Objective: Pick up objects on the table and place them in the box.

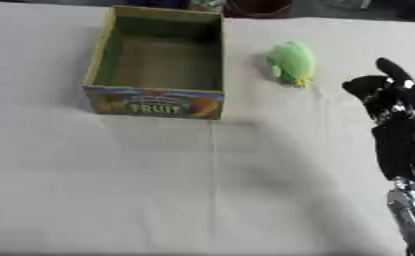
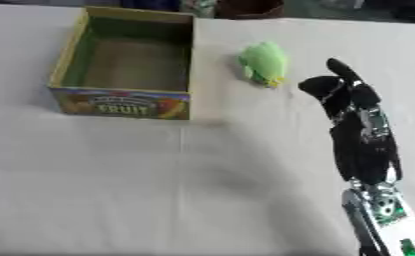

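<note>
Right hand point(image 2: 355, 125) comes in from the lower right, black with a silver forearm below it. It hovers over the cloth, fingers mostly straight and relaxed, one pointing up and away, holding nothing. Left hand not visible in either view.

Just beyond the right hand, up and to its left, lies the green toy point(image 1: 291, 62), apart from the fingertips, resting on the cloth to the right of the box point(image 1: 209, 47) with a clear gap between them. It looks like a small plush or soft foam thing with a bit of yellow at its near end; exactly what it is, can't tell. Judging by the look: light, squashy, not fragile, not slippery, likely to give under the fingers. Best hold is probably across the rounded middle, thumb on one side and fingers on the other, not by the yellow tip.

The box is open-topped cardboard, green inside, "FRUIT" printed on the near wall, nothing in it. Walls are fairly tall, so the toy needs lifting over the rim.

The table point(image 1: 158, 190) is covered with a plain white cloth, slightly creased, which could bunch if dragged. Dark shapes sit along the far edge, unclear.
</note>
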{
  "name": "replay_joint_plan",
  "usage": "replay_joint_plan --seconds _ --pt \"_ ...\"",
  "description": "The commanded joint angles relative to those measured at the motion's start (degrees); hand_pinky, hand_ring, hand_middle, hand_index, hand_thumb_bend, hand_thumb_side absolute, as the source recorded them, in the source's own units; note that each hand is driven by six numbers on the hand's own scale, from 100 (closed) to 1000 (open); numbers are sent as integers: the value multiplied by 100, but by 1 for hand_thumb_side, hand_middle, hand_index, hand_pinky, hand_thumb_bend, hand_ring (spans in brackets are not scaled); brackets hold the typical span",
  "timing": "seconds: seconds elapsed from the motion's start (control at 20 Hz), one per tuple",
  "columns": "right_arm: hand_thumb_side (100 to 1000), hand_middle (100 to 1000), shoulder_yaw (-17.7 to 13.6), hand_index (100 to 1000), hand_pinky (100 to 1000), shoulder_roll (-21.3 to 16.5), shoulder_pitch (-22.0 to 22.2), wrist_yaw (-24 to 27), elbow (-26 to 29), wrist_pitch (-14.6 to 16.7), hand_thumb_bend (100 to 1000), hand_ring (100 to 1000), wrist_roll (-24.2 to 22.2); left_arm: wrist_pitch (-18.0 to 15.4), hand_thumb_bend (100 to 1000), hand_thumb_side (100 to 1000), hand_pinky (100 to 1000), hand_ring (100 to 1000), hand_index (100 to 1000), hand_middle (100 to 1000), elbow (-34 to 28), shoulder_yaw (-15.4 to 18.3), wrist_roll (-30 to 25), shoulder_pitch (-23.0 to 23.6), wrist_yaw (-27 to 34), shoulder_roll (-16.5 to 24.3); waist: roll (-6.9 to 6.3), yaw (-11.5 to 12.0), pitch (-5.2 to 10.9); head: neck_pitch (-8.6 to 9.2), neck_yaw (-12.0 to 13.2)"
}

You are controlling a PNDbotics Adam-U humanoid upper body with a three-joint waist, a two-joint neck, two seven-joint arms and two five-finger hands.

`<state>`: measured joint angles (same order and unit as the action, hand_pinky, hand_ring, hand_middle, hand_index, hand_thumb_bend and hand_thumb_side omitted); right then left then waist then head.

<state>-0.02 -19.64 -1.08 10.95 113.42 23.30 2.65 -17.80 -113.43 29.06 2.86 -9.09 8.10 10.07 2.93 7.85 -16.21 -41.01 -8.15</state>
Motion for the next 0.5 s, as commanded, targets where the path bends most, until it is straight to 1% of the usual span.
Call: replay_joint_plan --seconds 0.05,0.15,0.25,0.3,0.35,0.4,0.5 --pt "1000 686 -90 914 862 -343 -117 -9 118 56 100 763 110 -7 100 771 456 441 629 482 -116 -18 -24 -37 39 114 -24 9 76 54 14" --pt "1000 710 -170 921 859 -590 -243 -136 118 105 100 777 178 -9 100 771 456 441 629 482 -116 -20 -27 -31 38 126 -12 13 85 74 13" --pt "1000 738 -287 931 858 -868 -384 -300 118 94 100 791 130 -7 100 771 456 441 629 482 -116 -23 -32 -25 34 142 9 15 98 89 12" --pt "1000 745 -355 930 855 -1007 -448 -384 118 61 118 794 68 -6 100 771 456 441 629 482 -116 -24 -34 -21 32 149 16 14 104 95 11" --pt "1000 754 -429 926 853 -1146 -519 -469 118 19 157 800 -6 -5 100 770 456 441 629 482 -116 -24 -34 -17 29 156 24 15 110 99 12" --pt "1000 757 -497 926 853 -1282 -582 -553 118 -36 165 801 -79 -5 100 770 456 441 629 482 -116 -24 -32 -13 28 162 27 14 114 103 13" --pt "1000 795 -598 928 850 -1564 -719 -726 118 -181 251 820 -232 -6 100 770 456 441 629 482 -116 -28 -36 -5 24 175 41 16 123 111 10"
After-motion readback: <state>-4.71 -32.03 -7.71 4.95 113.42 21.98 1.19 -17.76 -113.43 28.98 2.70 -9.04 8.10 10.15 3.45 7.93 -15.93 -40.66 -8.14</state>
